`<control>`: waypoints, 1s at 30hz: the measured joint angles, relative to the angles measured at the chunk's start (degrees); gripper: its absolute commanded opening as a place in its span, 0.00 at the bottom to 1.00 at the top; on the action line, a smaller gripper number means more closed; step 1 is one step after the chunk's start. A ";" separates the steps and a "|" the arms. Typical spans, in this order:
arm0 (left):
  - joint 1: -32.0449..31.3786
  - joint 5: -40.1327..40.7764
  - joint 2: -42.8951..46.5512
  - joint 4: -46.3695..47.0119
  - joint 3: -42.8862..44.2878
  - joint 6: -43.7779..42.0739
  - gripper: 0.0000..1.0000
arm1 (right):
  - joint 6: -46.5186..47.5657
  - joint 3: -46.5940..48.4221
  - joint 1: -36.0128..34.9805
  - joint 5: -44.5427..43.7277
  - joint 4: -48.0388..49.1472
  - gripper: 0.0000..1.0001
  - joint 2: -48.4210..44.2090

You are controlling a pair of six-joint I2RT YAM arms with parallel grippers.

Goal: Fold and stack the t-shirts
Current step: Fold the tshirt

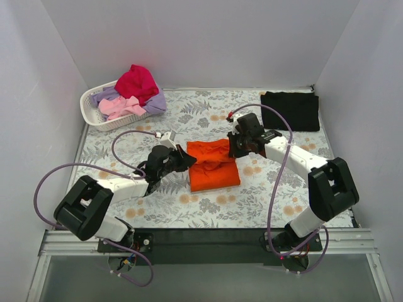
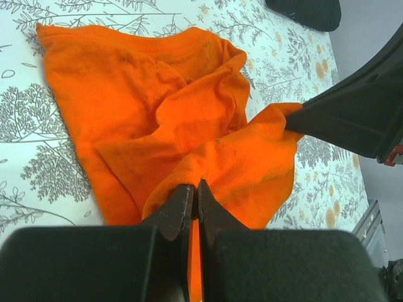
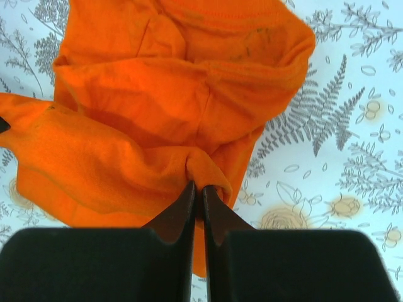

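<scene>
My left claw (image 2: 194, 187) is clenched on a fold of the orange shirt (image 2: 157, 107), with the fabric pinched between its closed tips. My right claw (image 3: 198, 187) is clenched on the same shirt, on a gathered edge at the opposite side.

From above, the orange shirt sits mid-table between my two arms. Its near part lies flat on the table cloth (image 1: 208, 211), and its far part is bunched into a raised hump where I hold it. I judge this to be the middle of a fold. The edge is gripped at both ends but not yet laid over, and the cloth between my claws sags in wrinkles rather than pulling taut.

The black shirt (image 1: 291, 110) lies flat as a tidy rectangle at the far right corner, so I count it as folded. It is well apart from the orange one, so no stack exists yet.

In the basket (image 1: 104, 123) at the far left, the magenta shirt (image 1: 137, 82), pink shirt (image 1: 119, 107) and lavender shirt (image 1: 157, 100) sit crumpled in a heap and unfolded.

By my reckoning one shirt is done, one is in hand, three are waiting, and all the stacking remains. That puts me less than halfway.
</scene>
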State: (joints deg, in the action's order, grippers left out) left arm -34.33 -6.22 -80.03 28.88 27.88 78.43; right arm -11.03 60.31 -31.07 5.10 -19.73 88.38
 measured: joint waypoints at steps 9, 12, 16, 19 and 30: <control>3.28 -2.91 -9.22 3.43 4.31 0.07 0.00 | 1.68 6.67 2.56 1.62 1.16 0.01 7.98; 4.61 -3.56 -12.15 4.02 5.49 0.44 0.00 | 2.21 8.57 3.85 2.49 1.49 0.01 10.71; 5.99 -3.72 -14.62 4.52 6.58 0.74 0.01 | 2.38 11.41 5.33 3.89 1.77 0.05 14.60; 6.60 -3.15 -15.26 4.09 8.07 0.85 0.20 | 2.38 13.75 6.14 4.48 1.75 0.28 16.70; 7.54 7.26 -9.38 -2.84 13.84 -1.25 0.92 | 3.50 15.54 9.14 1.42 2.23 0.63 6.27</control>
State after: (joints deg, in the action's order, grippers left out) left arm -26.79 1.04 -89.41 26.04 41.71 77.19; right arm -7.53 75.85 -21.93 6.52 -17.50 94.65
